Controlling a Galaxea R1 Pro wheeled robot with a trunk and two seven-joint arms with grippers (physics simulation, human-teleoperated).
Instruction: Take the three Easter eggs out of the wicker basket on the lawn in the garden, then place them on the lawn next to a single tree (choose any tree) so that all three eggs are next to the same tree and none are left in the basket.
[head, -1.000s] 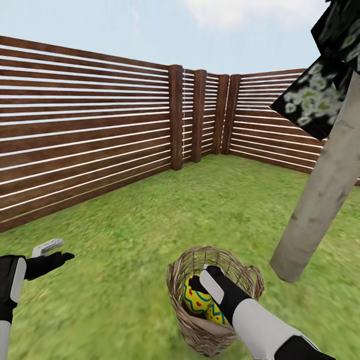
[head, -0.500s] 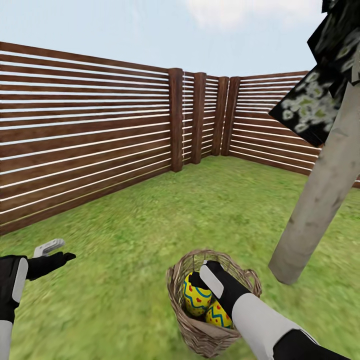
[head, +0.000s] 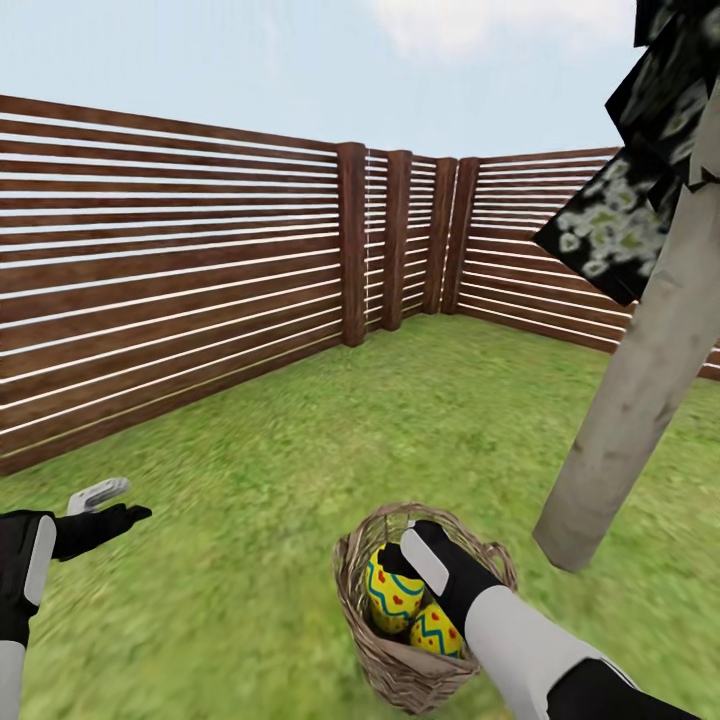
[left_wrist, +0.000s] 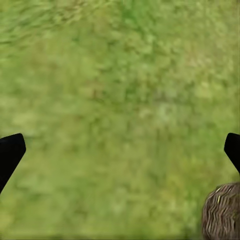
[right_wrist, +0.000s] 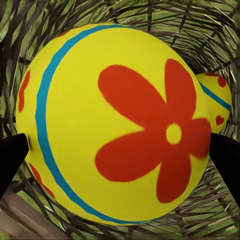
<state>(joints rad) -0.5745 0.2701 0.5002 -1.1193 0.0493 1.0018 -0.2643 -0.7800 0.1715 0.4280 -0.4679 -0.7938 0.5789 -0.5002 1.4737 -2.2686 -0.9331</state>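
The wicker basket (head: 400, 665) stands on the lawn (head: 300, 450) just left of the tree (head: 630, 400). Two yellow Easter eggs show inside it. One egg (head: 390, 592) has blue zigzags and red hearts, and its end carries a red flower (right_wrist: 120, 130). My right gripper (head: 405, 562) reaches down into the basket, its fingertips (right_wrist: 11, 156) pressed on both sides of this egg. The second egg (head: 437, 630) lies lower beside it (right_wrist: 218, 97). My left gripper (head: 105, 508) hovers open over bare grass (left_wrist: 120, 100), well left of the basket (left_wrist: 223, 212).
A brown slatted fence (head: 200, 270) with thick posts (head: 352, 240) encloses the garden and forms a corner at the back. Dark foliage (head: 615, 225) hangs at the upper right. Grass stretches wide between fence, basket and trunk.
My right gripper and the egg between its fingers have risen slightly against the basket rim, while the lower egg stayed put. The view drifted a little. The left arm is unchanged.
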